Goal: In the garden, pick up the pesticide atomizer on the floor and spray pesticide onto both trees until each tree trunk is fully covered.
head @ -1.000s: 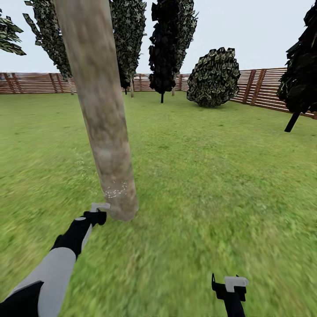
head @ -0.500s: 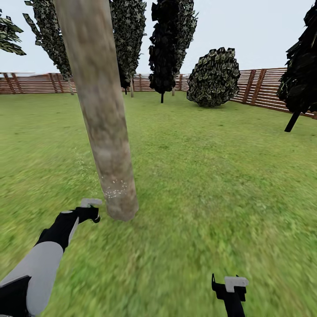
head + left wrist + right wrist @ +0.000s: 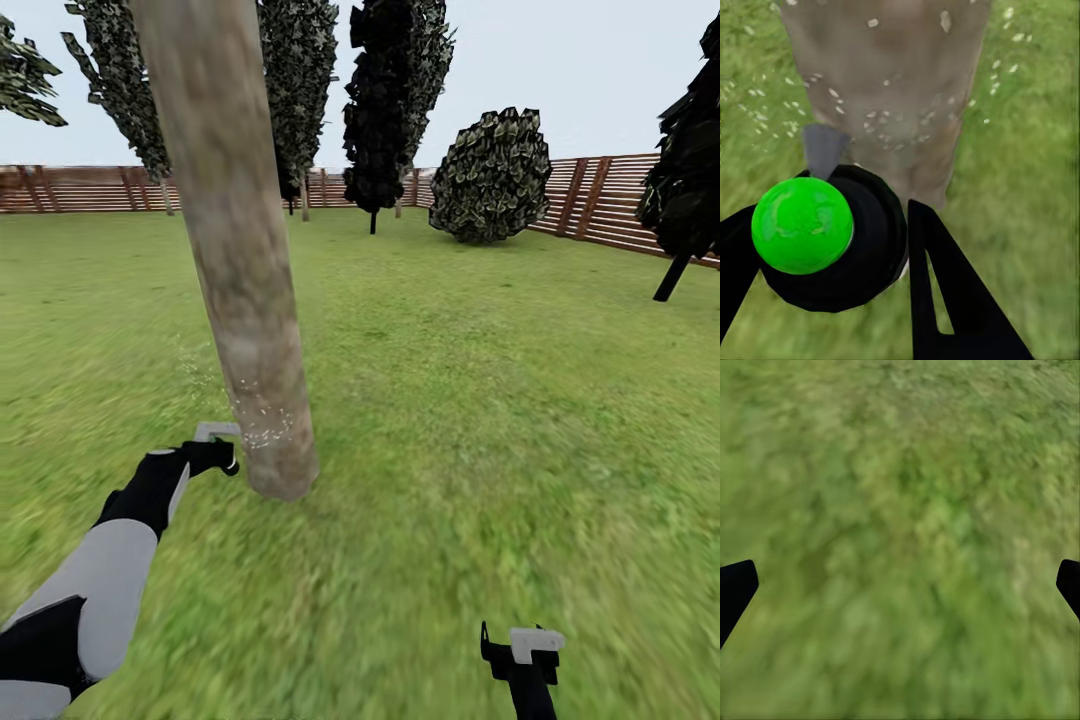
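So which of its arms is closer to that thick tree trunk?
The left. Its left gripper sits right beside the tree trunk near its base; the right gripper hangs well off, over grass.

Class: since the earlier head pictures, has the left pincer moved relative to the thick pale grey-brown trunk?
Yes. The left pincer has risen along the thick pale grey-brown trunk, away from its base.

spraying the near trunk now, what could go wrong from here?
1. Pesticide specks show only in a low band of the tree trunk; the bark above looks bare, so full coverage may be missed.
2. Specks also drift over the grass beside the trunk, so spray may be wasted.
3. The left gripper, holding the atomizer, is close to the bark and could bump it.
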Controlling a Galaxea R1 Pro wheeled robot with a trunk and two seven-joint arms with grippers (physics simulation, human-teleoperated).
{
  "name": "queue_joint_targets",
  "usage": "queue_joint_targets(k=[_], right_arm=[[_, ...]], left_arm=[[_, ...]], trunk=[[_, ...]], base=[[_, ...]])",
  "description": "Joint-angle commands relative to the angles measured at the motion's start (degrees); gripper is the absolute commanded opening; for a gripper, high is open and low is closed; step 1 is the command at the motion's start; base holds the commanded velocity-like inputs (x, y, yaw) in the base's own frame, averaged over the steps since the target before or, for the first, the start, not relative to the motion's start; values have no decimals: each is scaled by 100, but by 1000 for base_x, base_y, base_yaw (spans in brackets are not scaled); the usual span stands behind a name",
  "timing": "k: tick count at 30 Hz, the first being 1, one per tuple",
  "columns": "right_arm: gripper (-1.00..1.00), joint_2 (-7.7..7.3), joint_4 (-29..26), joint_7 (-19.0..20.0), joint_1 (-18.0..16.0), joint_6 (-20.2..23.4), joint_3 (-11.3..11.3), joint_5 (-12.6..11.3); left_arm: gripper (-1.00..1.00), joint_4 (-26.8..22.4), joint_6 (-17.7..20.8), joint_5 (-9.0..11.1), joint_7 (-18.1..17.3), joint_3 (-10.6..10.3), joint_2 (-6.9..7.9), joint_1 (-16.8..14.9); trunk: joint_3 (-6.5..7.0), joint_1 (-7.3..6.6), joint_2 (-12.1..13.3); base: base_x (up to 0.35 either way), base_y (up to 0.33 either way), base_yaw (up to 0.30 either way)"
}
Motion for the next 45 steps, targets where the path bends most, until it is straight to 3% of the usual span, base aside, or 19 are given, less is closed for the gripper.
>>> queue_joint_targets(k=[1,7,11,29,37,45], right_arm=[[100,1,5,-17,-3,-16,-43,60],[100,1,5,-17,-3,-16,-43,60],[100,1,5,-17,-3,-16,-43,60],[100,1,3,-17,-3,-16,-43,60],[100,1,-2,-17,-3,-16,-43,60],[100,1,0,-17,-3,-16,-43,60]], left_arm=[[-100,-76,18,-81,-55,40,-37,-27],[-100,-177,21,-79,-57,60,-6,-41],[-100,-271,29,-82,-57,35,-62,-55],[-100,-286,21,-73,-45,49,-61,-57],[-100,-286,21,-81,-25,46,-70,-54],[-100,-281,21,-84,-5,50,-64,-31]], trunk=[[-6,-1,-2],[-6,-1,-2],[-6,-1,-2],[-6,-1,-2],[-6,-1,-2],[-6,-1,-2]], base=[[0,0,252],[0,0,98],[0,-60,2],[-133,-231,34],[134,-207,255],[51,-262,13]])
